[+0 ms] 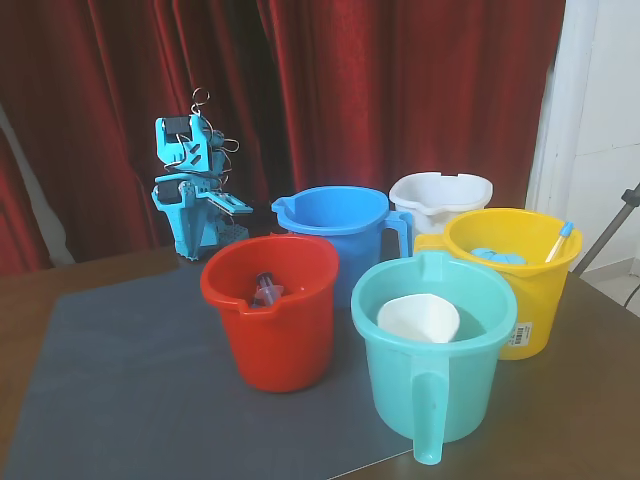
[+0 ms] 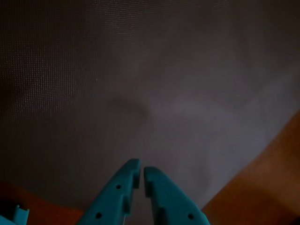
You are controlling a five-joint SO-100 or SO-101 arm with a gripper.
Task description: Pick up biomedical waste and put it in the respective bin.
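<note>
Fingertips of our gripper are sitting almost together at the wrist view's lower centre, holding nothing over the grey mat. In the fixed view, our folded arm is parked upper left, while the vial is lying right of it inside the red bucket, left of centre, its long axis hard to judge. We are judging the task done, with four other buckets crowding the right half.

Fixed view: frontal, slightly elevated, facing the folded arm and curtain across the worktop. Wrist view: close, looking down past the gripper onto the grey mat, shared by both
</note>
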